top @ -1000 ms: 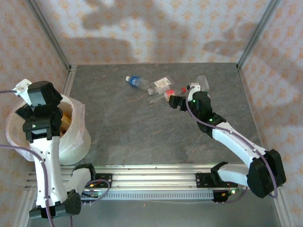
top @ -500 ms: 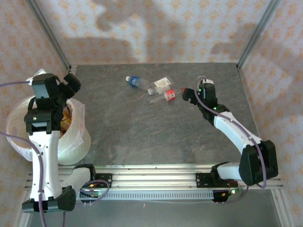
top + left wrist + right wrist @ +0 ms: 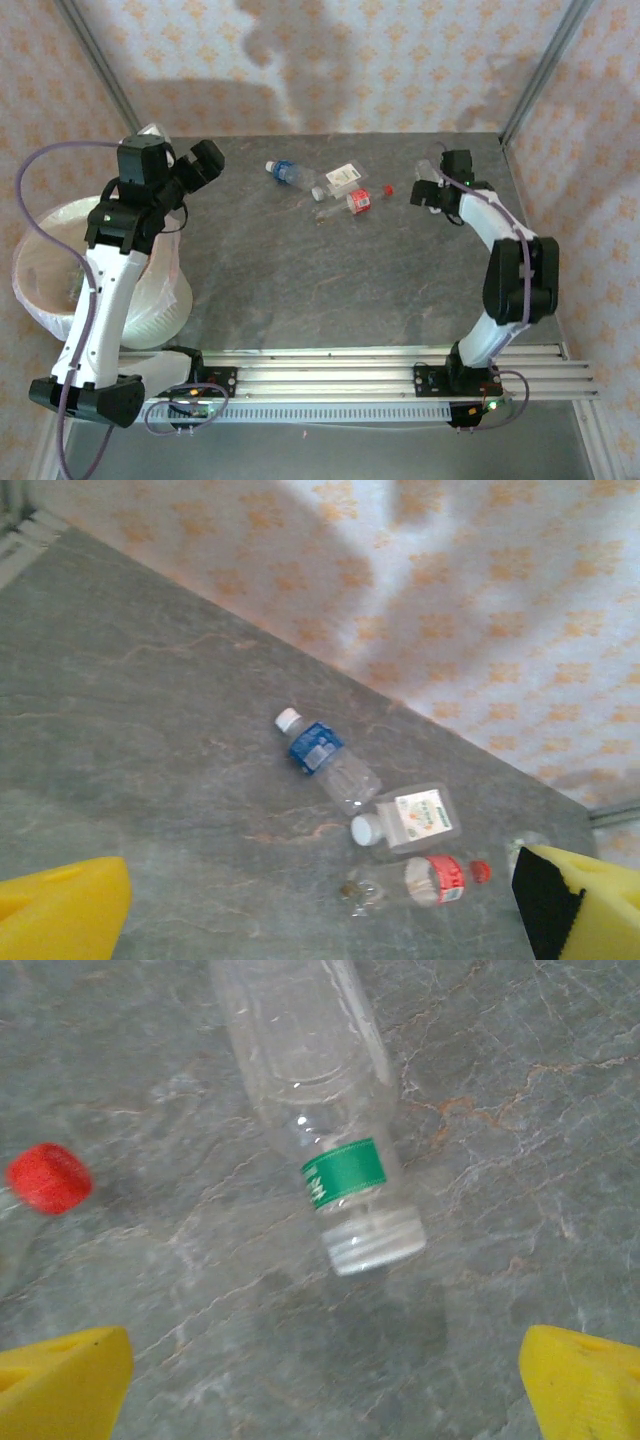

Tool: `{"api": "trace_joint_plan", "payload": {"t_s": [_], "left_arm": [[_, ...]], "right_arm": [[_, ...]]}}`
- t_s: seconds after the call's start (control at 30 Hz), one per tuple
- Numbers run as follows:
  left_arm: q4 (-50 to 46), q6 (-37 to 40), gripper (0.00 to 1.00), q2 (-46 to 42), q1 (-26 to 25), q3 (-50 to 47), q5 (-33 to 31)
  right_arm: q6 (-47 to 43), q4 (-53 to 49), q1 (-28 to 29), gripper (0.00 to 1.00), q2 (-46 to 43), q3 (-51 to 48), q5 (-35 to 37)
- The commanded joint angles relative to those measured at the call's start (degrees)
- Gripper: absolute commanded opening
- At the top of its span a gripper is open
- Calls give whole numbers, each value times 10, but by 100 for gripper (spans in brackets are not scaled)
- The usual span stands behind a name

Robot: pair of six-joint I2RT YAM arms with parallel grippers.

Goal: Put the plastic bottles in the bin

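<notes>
Four small clear plastic bottles lie at the far side of the grey marbled tabletop (image 3: 300, 280). They are a blue-labelled bottle (image 3: 286, 173), a squarish white-capped bottle (image 3: 343, 180), a red-labelled bottle (image 3: 356, 201) just beside it, and, farther right, a green-banded bottle (image 3: 318, 1110). That last one lies just ahead of the right gripper (image 3: 425, 193), whose yellow fingers (image 3: 62, 1378) are spread wide around nothing. The left gripper (image 3: 200, 165), equally wide, hangs beside the large round white bag-lined bin (image 3: 160, 300), well apart from the bottles.

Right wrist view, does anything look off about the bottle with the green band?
The clear bottle with the green band lies on its side on the table, and its neck looks closed, with a whitish cap that I can see. Nothing looks spilled.
</notes>
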Motion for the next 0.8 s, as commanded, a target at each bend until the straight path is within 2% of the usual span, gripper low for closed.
{"api": "trace_joint_plan", "payload": {"t_s": [0.0, 0.17, 0.33, 0.4, 0.5, 0.6, 0.77], "left_arm": [[54, -13, 100, -13, -4, -12, 17], [51, -13, 100, -16, -4, -15, 0], [45, -13, 100, -22, -4, -21, -21], [39, -11, 100, -25, -5, -21, -28], [39, -12, 100, -30, -5, -30, -38], [47, -16, 100, -32, -5, -41, -39], [42, -15, 100, -26, -4, -39, -43]], "right_arm": [[-65, -77, -4, 98, 69, 75, -15], [-81, -103, -6, 95, 146, 161, -51], [-85, -151, -7, 94, 207, 229, 25], [-96, -165, -6, 92, 216, 237, 24], [-118, -170, -7, 80, 224, 242, 10], [-128, -180, -7, 77, 236, 250, -10], [-103, -164, -6, 72, 248, 246, 4]]}}
